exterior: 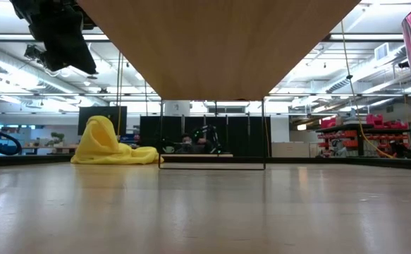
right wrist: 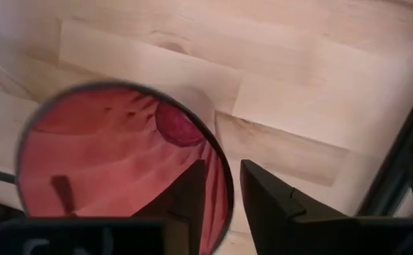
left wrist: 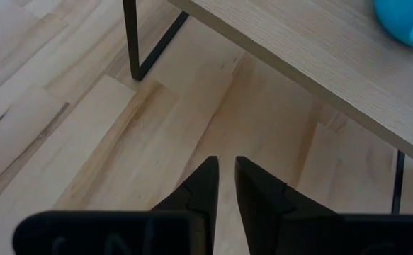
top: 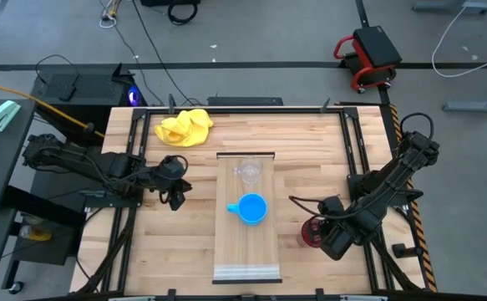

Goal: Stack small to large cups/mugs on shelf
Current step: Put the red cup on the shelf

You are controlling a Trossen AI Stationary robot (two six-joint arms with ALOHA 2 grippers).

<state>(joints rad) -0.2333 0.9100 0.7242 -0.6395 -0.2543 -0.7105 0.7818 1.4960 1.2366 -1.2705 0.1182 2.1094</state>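
The shelf (top: 246,242) is a long light wood plank on thin black legs in the middle of the table; the low view shows its underside (exterior: 219,49). The clear plastic cup (top: 248,171) stands on its far part. The blue mug (top: 251,208) stands on it nearer the middle. My right gripper (top: 317,231) is closing on the dark red ribbed cup (right wrist: 114,163), right of the shelf. My left gripper (left wrist: 226,173) is nearly shut and empty above the table, left of the shelf. My right gripper is around the red cup's rim (right wrist: 224,185), one finger (right wrist: 192,195) inside the cup and one (right wrist: 270,205) outside. The fingers come from above, almost straight down. Whether the cup's base is on the table, I cannot tell.
A crumpled yellow cloth (top: 185,127) lies at the table's far left; it also shows in the low view (exterior: 110,144). Black rails run along the table's left and right edges (top: 356,159). The shelf's black leg (left wrist: 132,42) stands close to my left gripper.
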